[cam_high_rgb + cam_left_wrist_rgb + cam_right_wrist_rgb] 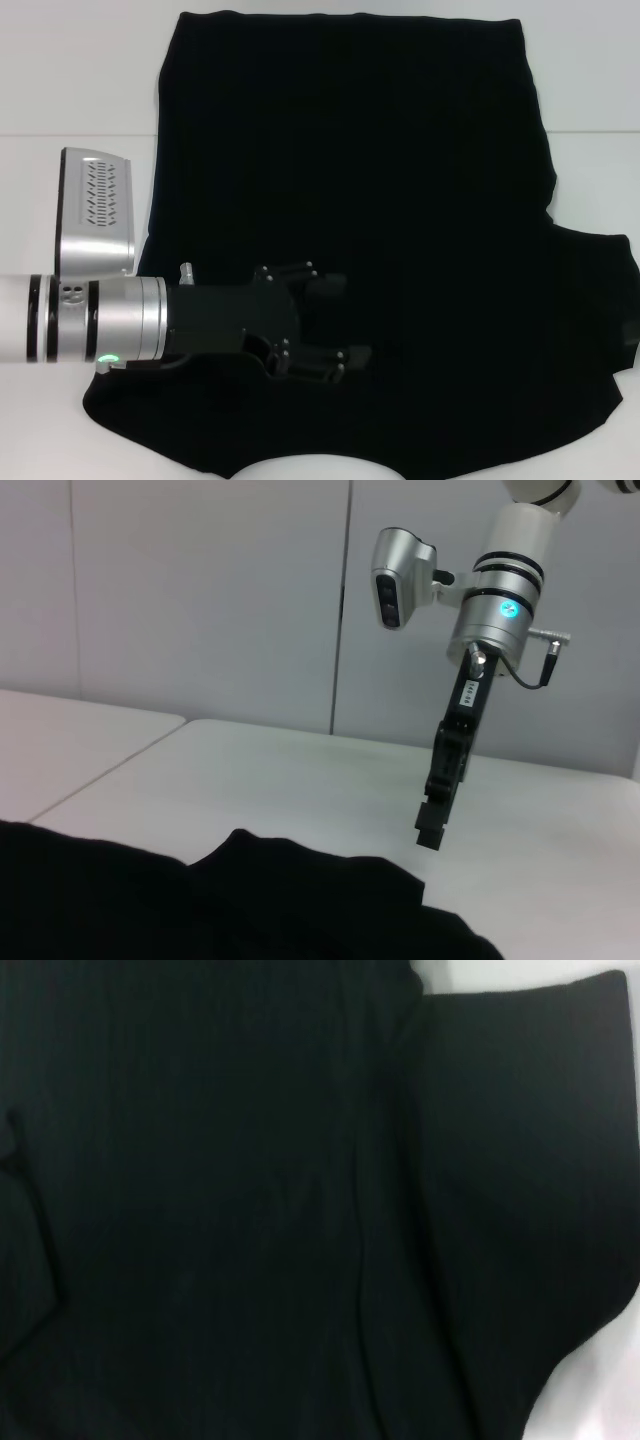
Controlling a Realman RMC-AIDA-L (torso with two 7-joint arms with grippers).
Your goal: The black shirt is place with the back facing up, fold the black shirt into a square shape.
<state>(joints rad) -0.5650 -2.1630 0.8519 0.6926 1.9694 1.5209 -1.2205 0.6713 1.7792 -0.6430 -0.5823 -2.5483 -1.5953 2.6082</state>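
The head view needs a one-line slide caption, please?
Left hand, fingers open, over the black shirt spread on the white table.

Light: bright, even, soft shadows on the white table [80, 80]
Detail: black shirt [350, 200] folds barely readable
Glare: none

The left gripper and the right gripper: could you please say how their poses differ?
The left gripper reaches level, over the black shirt; the right gripper hangs pointing down, near the edge of the shirt. The left gripper shows in the head view; the right gripper does not. Neither holds fabric.
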